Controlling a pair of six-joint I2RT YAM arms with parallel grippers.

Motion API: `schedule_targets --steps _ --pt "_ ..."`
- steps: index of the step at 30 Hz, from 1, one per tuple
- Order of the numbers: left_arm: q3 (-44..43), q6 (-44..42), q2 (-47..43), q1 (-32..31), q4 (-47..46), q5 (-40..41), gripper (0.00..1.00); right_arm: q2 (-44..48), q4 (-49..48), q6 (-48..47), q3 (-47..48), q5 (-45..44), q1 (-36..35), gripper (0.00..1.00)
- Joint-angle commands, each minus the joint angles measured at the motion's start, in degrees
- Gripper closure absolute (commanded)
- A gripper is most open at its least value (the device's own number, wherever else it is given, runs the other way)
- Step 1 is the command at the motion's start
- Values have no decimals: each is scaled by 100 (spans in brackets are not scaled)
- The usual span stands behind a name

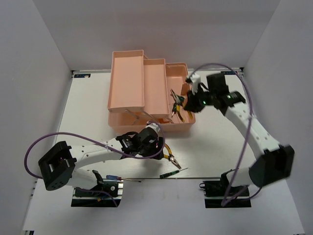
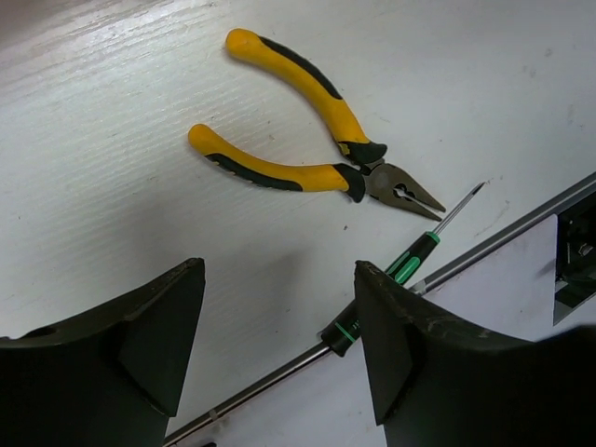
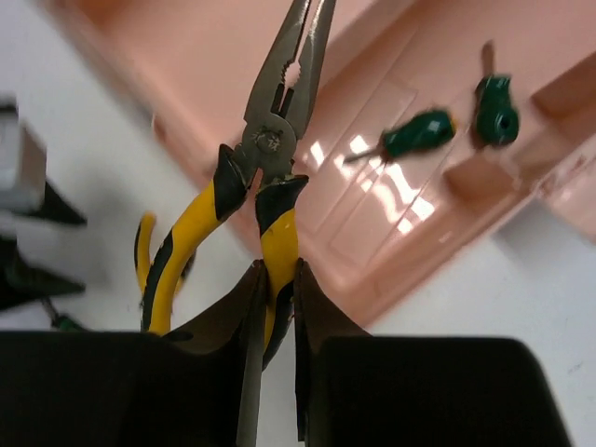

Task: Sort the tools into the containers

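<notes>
Right gripper (image 3: 275, 279) fingers clench 1 yellow-black handle of steel-nosed pliers (image 3: 272, 140), frame center; left gripper (image 2: 279, 275) fingers spread, released.

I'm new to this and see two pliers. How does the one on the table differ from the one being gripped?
The table pliers lie flat on the white table, touched by nothing; the held pliers are pinched by one handle in the right gripper. The table pliers sit below the open left gripper; the held pliers are over the pink toolbox. Both have yellow-black handles and pointed noses.
</notes>
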State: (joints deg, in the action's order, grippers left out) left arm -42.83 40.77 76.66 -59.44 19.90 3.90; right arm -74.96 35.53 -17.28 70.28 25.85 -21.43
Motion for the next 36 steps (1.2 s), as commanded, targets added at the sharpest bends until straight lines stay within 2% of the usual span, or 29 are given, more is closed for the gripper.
schedule_targets --steps 1,2,6,10,13,14,17,18,21,24,27,32,36 --pt "99 211 -29 -24 -258 22 24 -790 -768 1129 1161 -237 -309 100" --pt "99 212 -29 -24 -259 75 24 -1158 -706 1461 1851 -299 -353 100" --pt "99 396 33 -24 -443 137 23 -2266 -364 1877 3164 -588 -590 100" --pt "38 396 156 -24 -514 242 23 -3031 -134 1851 3834 -1133 -845 100" --pt "-120 449 358 -24 -514 243 23 -3427 50 1921 4221 -1179 -1047 99" --pt "-225 527 419 -24 -348 243 23 -3481 68 1895 4248 -1196 -1100 78" --pt "-472 843 762 -24 83 410 25 -3508 24 1860 4257 -1099 -1188 57" --pt "-611 1184 910 -24 336 471 26 -3404 16 1842 4205 -1047 -1188 51" --pt "-762 1661 1087 -24 628 611 34 -3106 -81 1799 4020 -1038 -1118 50" --pt "-885 1924 1202 -24 629 691 34 -2832 -194 1763 3494 -1126 -995 50" --pt "-885 2205 1263 -24 629 805 35 -2017 -458 1780 2441 -1038 -846 50" --pt "-885 2330 1535 -24 427 805 35 -1365 -573 1921 1307 -853 -599 50" --pt "-1104 2496 1930 -24 340 955 35 -742 -591 1983 743 -678 -468 49"
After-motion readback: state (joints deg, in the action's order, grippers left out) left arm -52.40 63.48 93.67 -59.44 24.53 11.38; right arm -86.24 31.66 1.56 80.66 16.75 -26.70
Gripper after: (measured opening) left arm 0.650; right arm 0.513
